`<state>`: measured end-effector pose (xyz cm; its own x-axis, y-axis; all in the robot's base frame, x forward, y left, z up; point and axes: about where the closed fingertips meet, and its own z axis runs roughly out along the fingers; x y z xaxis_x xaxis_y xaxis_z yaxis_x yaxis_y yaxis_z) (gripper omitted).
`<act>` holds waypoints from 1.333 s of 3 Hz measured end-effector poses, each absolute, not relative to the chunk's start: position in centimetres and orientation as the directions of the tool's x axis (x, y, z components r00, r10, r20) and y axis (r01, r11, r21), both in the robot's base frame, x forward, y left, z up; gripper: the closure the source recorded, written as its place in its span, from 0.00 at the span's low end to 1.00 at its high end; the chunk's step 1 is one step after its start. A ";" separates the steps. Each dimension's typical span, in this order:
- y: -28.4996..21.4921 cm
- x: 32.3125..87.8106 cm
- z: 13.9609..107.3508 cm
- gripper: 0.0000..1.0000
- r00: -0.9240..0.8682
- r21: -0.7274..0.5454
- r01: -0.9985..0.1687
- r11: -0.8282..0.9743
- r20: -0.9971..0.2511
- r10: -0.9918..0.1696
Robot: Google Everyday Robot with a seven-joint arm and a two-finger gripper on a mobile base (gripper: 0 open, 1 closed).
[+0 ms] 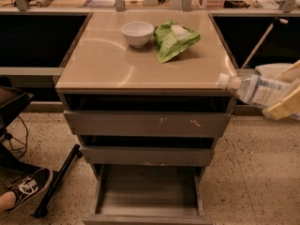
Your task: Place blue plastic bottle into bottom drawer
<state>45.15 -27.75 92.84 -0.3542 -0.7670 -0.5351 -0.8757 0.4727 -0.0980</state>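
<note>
The blue plastic bottle [255, 90] is clear with a white cap and a white-and-blue label. It lies on its side in the air at the right edge of the view, cap pointing left, just off the cabinet's right front corner. My gripper [287, 97] is shut on the bottle's rear half, with cream fingers [286, 108] above and below it. The bottom drawer [149, 193] is pulled open at the foot of the cabinet, with a bare grey floor. It lies well below and to the left of the bottle.
A white bowl [137, 33] and a green snack bag [172, 40] sit at the back of the tan cabinet top [108, 64]. Two upper grey drawers [147, 123] are slightly open. A shoe [28, 187] and a black pole [57, 179] lie on the floor at the left.
</note>
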 end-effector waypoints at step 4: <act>-22.2 38.0 63.7 1.00 -0.456 0.184 -0.890 0.417 -0.382 -0.804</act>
<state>37.96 -22.19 63.75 -0.4560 -0.8036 -0.3824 -0.8899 0.4173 0.1842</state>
